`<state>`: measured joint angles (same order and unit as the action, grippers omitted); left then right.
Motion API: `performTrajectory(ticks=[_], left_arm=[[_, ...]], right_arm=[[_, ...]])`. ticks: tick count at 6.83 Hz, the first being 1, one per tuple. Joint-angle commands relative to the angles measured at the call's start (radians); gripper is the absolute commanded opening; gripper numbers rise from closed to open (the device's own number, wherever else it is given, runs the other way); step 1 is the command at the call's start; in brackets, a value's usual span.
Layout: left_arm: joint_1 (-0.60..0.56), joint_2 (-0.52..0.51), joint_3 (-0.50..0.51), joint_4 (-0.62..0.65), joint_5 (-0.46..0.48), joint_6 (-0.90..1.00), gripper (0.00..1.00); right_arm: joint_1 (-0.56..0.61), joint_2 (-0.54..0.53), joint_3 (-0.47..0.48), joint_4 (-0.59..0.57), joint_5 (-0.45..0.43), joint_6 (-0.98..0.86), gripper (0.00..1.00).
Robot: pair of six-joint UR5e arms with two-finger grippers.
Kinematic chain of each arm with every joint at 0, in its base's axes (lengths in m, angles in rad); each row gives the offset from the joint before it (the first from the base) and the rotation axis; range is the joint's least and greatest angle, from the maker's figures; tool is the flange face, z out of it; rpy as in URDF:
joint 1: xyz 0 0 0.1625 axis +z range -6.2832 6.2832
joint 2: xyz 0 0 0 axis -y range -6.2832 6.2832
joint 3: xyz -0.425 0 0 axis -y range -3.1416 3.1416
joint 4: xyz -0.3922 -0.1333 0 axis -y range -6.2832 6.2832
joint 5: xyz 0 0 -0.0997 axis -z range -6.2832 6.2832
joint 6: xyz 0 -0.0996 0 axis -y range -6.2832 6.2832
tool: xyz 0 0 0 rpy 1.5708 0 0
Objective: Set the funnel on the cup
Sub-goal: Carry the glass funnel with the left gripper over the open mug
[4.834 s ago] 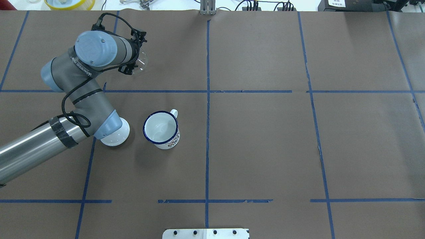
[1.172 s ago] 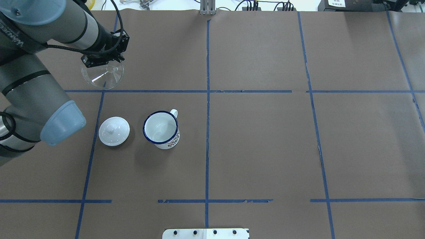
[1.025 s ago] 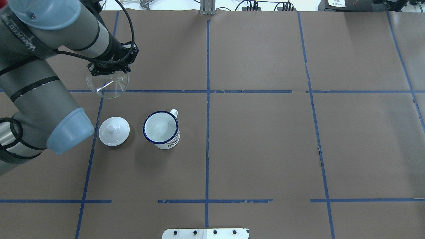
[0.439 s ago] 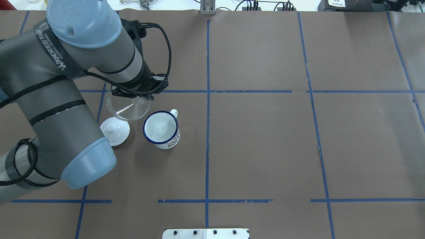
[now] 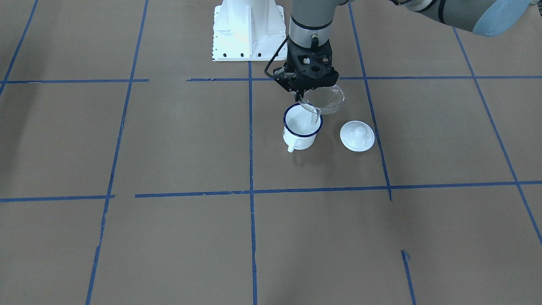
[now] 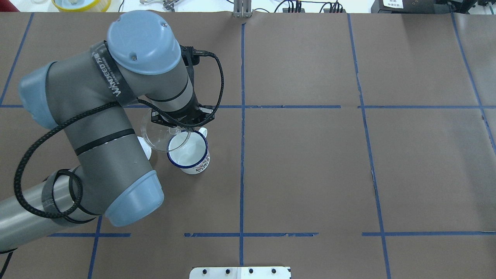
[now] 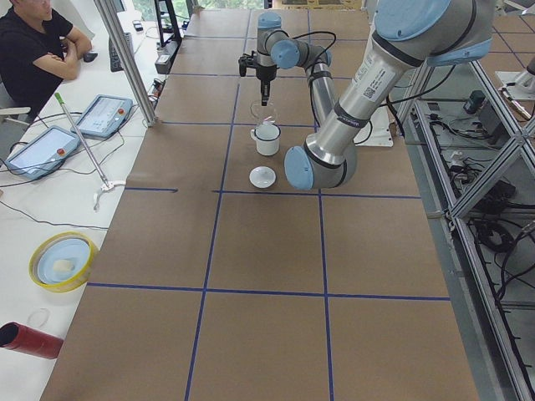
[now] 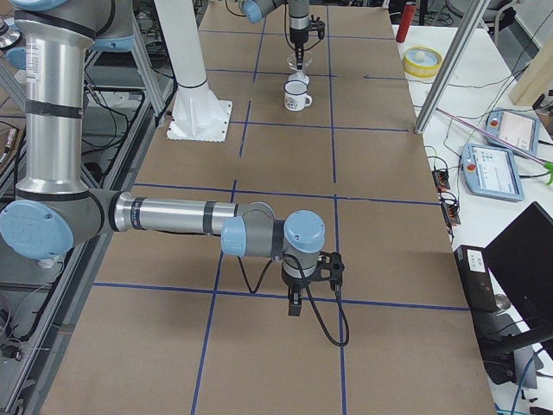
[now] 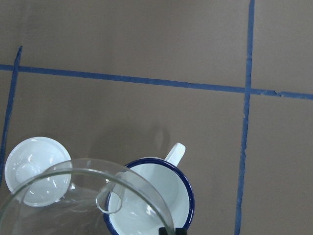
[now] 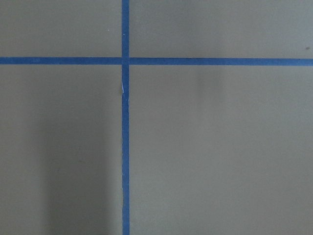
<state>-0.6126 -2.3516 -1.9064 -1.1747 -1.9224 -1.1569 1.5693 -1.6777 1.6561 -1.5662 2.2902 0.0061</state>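
While the left gripper [image 5: 302, 94] pinches its rim, the funnel [image 5: 325, 100] hangs in the air, a clear plastic cone. In the overhead view it sits at 10 o'clock of the cup [image 5: 301, 128]. Its axis stands nearly upright, wide mouth up, and the short spout points down over the cup's mouth near the rim. A white knobbed lid [image 5: 357, 136] lies at the cup's 9 o'clock. The right gripper [image 8: 294, 304] hovers well apart from them, and whether its fingers are open cannot be told.

Left arm [image 6: 97, 131]: enters at lower left of overhead view, elbow folded, wrist turned down at centre-left.
Left gripper [image 5: 305, 91]: pointing down, clamped on rim of funnel [image 5: 325, 100].
Right arm [image 8: 168, 215]: stretched low across lower middle of right-side view.
Right gripper [image 8: 295, 303]: pointing down; open or closed unclear.
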Motion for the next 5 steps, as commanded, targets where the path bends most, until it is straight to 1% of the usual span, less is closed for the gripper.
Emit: performTrajectory(ticks=[1,5], left_arm=[[0.037,-0.038,0.073,-0.006,0.005,0.022,0.0],[0.039,-0.034,0.11,-0.006,0.005,0.086,0.0]], right_arm=[[0.0,0.0,-0.001,0.0,0.0,0.0,1.0],[0.0,0.001,0.001,0.0,0.0,0.0,1.0]])
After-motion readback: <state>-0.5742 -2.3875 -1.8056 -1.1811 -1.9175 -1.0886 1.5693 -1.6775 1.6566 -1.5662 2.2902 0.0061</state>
